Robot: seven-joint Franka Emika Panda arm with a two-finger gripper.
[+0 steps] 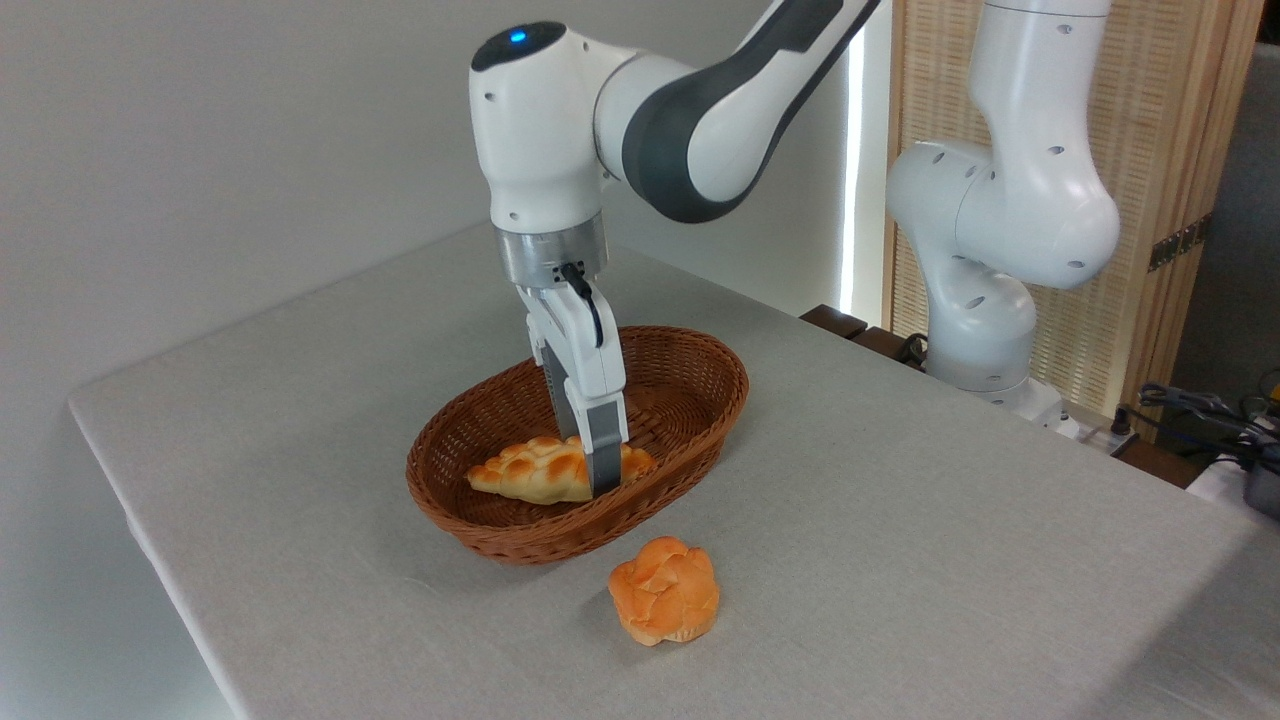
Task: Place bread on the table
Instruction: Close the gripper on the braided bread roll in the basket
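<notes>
Beneath the glossy white plastic gripper: woven brown wicker basket, matt toasted bread, on matt grey cloth table.

A plain pale grey wall fills the left and centre behind the surface. Right of it a narrow vertical strip of bright daylight runs down the edge of the wall. Beside that stands a woven screen of light wooden slats in a wood frame. At the far right edge, dark cables lie tangled. Dark wooden furniture edges show just beyond the surface's far side.
</notes>
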